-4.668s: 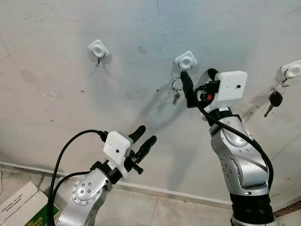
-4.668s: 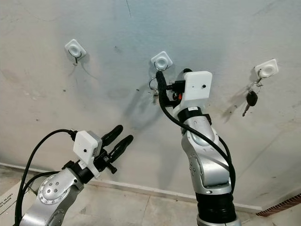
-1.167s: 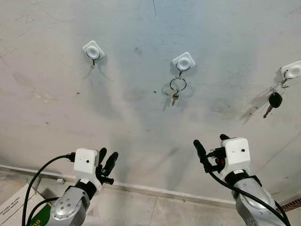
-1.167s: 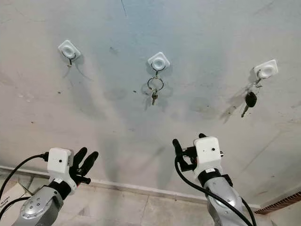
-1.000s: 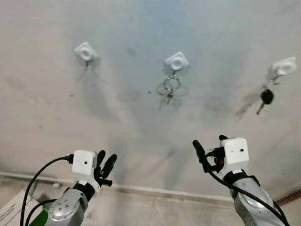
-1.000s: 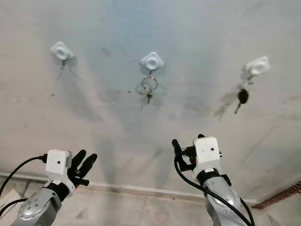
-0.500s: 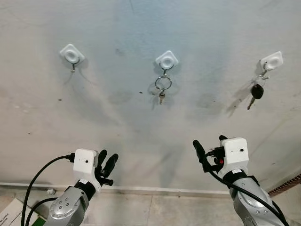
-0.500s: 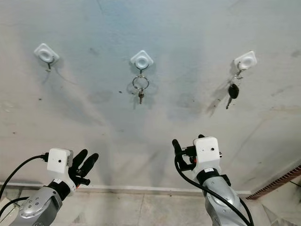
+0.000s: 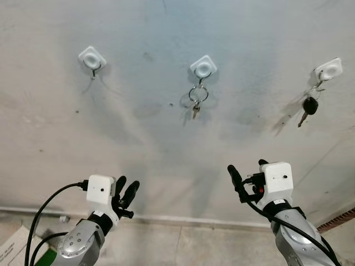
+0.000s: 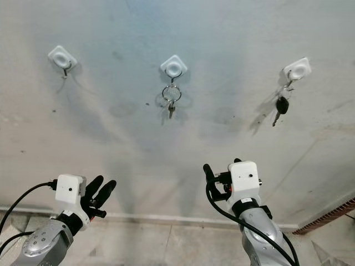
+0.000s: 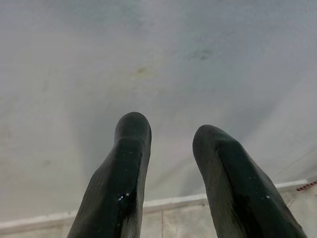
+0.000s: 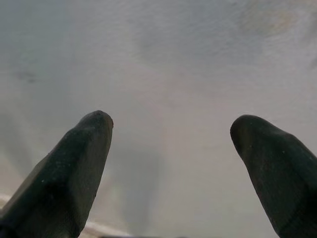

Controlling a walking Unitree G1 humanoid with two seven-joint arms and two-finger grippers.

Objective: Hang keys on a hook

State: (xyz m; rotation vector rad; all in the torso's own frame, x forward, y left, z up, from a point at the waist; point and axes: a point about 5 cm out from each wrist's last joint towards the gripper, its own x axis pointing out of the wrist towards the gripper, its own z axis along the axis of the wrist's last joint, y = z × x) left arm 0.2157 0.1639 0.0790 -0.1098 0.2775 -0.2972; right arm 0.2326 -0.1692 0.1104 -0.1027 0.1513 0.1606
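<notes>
A pale, stained wall (image 9: 138, 138) meets a tiled floor (image 9: 183, 244) at a low skirting. Three white hooks sit in a row on the wall: the left hook (image 9: 91, 56) bare, the middle hook (image 9: 203, 66) carrying a ring of keys (image 9: 197, 98), and the right hook (image 9: 331, 68) carrying a black-headed key (image 9: 308, 107). The ring hangs straight down from its hook, with a small key dangling below the ring.

Both arms are low, well below the hooks and apart from the wall. The left gripper (image 9: 127, 193) points up towards the wall; in the head views its fingers look close together, while its wrist view shows a narrow gap between the two fingers (image 11: 124, 173) with nothing in it, and the skirting beyond. The right gripper (image 9: 246, 176) is also raised; the head views show one finger (image 9: 234, 176) clearly and the other mostly behind the white camera housing, but its wrist view shows the fingers (image 12: 74, 158) spread wide and empty against bare wall.

A cardboard corner (image 9: 11, 244) lies on the floor at the robot's left.
</notes>
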